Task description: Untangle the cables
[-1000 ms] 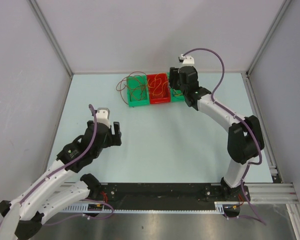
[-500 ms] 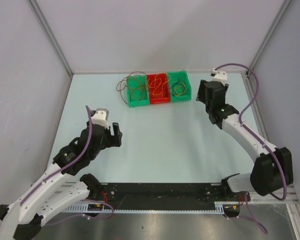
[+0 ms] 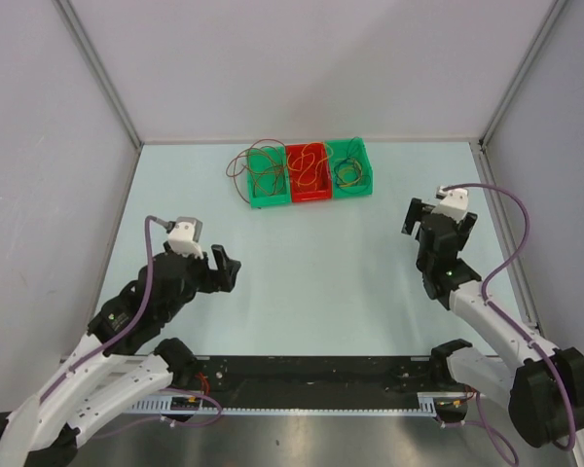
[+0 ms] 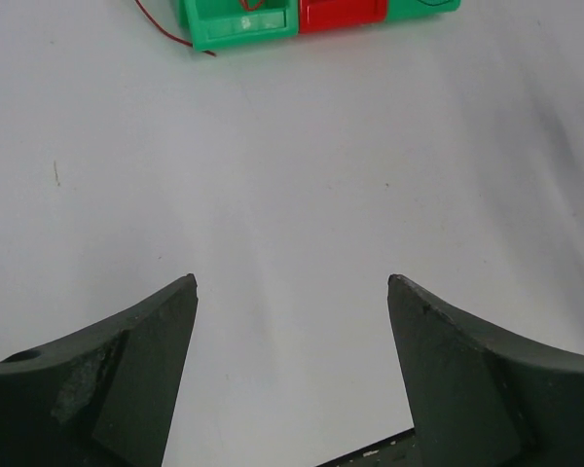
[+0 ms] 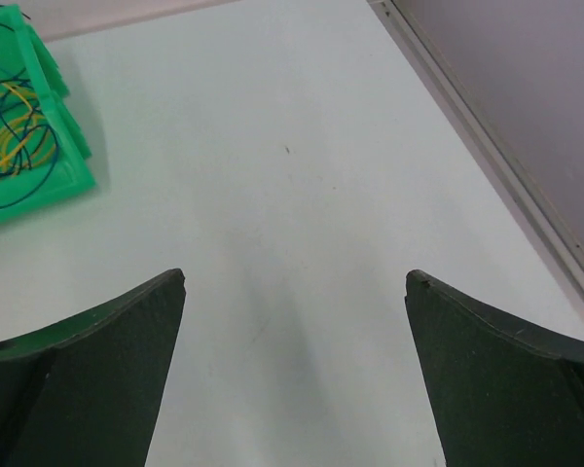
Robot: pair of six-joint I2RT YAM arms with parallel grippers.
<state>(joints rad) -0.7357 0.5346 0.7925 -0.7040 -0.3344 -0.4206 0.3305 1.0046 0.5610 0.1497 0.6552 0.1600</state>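
Your cables (image 3: 273,170) sit in the bins (image 3: 310,196) at the top middle, and some spill out to the left. Your left claw (image 3: 225,265), lower left, and right claw (image 3: 419,219), at the right, are spread wide and hold nothing. Both are well apart from the bins.

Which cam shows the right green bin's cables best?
Right wrist: yellow and blue cables in the right green bin resolve as separate strands, though the bin is cropped. Top external shows the whole bin, cables tiny. Left wrist catches only a sliver of its near wall.
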